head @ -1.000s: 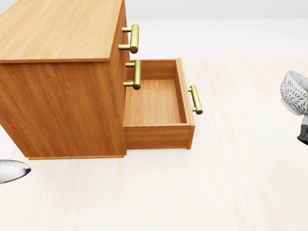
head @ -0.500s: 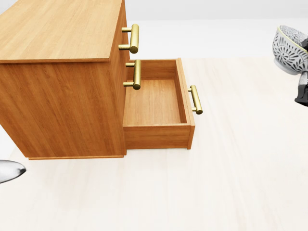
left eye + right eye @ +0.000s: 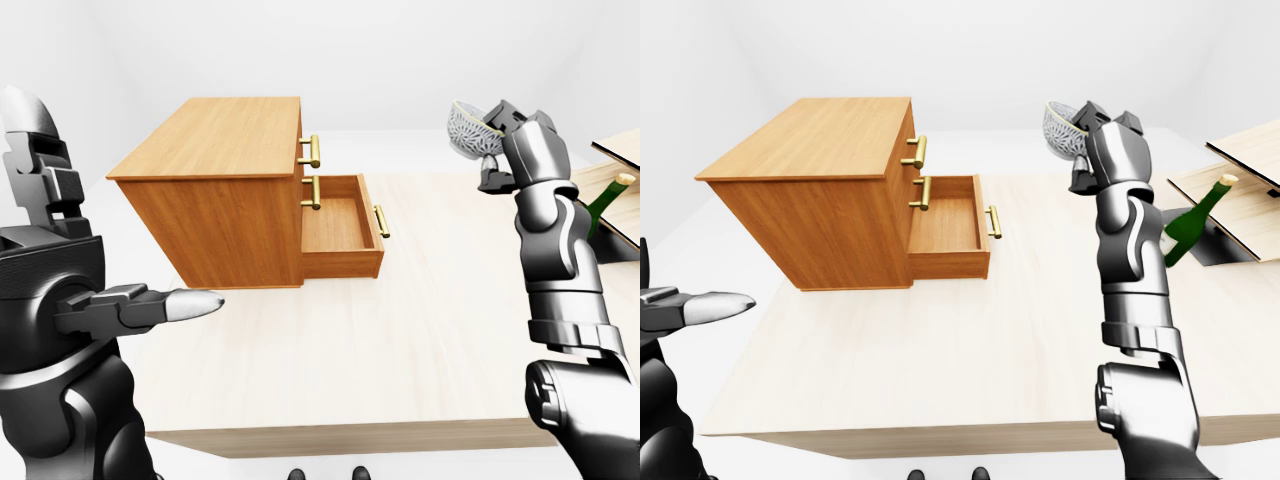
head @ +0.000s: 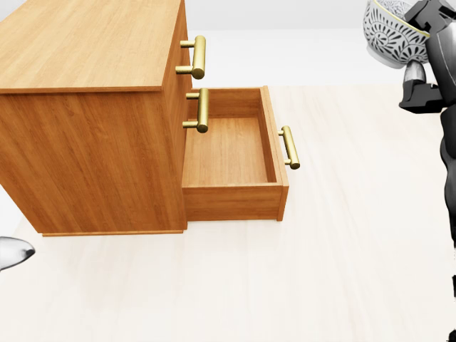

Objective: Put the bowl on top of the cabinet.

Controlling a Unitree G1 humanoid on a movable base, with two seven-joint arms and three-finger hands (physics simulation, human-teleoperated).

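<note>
Mid-carry, the right hand (image 3: 515,138) grips the grey-patterned bowl (image 3: 466,130) aloft, well right of the light wooden cabinet (image 3: 215,140) in the left-eye view, so it likely must next swing left over the cabinet's top and lower, while the left hand (image 3: 150,308) hangs empty, fingers extended.

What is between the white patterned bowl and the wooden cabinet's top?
Just empty air, in the left-eye view. The open drawer of the wooden cabinet sits lower.

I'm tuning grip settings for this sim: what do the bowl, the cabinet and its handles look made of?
The bowl looks like glazed ceramic, perhaps: white with a dense dark pattern. The cabinet looks like matte wood, showing grain. Its handles look like brass: gold with a soft sheen.
</note>
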